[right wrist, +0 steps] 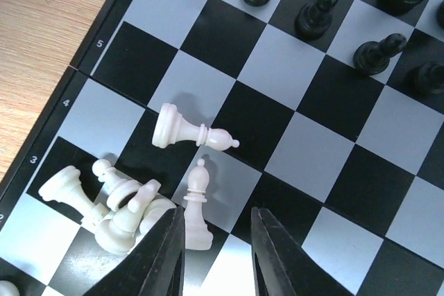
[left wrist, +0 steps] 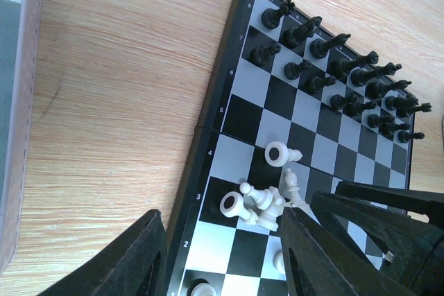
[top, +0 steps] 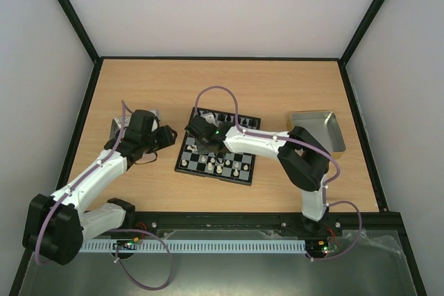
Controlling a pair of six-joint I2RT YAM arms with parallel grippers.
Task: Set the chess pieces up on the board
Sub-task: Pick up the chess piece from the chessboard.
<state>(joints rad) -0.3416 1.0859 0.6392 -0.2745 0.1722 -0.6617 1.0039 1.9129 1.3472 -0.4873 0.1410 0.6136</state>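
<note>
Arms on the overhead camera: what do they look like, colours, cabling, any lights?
The left arm and right arm match: white links, bulky black joints, a mauve cable looping along each. The left hand and right hand are black; a small green light glows by the right one. Its fingers are flat, black and tapered.

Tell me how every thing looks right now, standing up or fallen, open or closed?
board, lying open and flat
black pieces, upright in two rows
white heap, toppled together
white bishop, lying on its side
lone white piece, lying on its side
right claw, open
left claw, open
</note>
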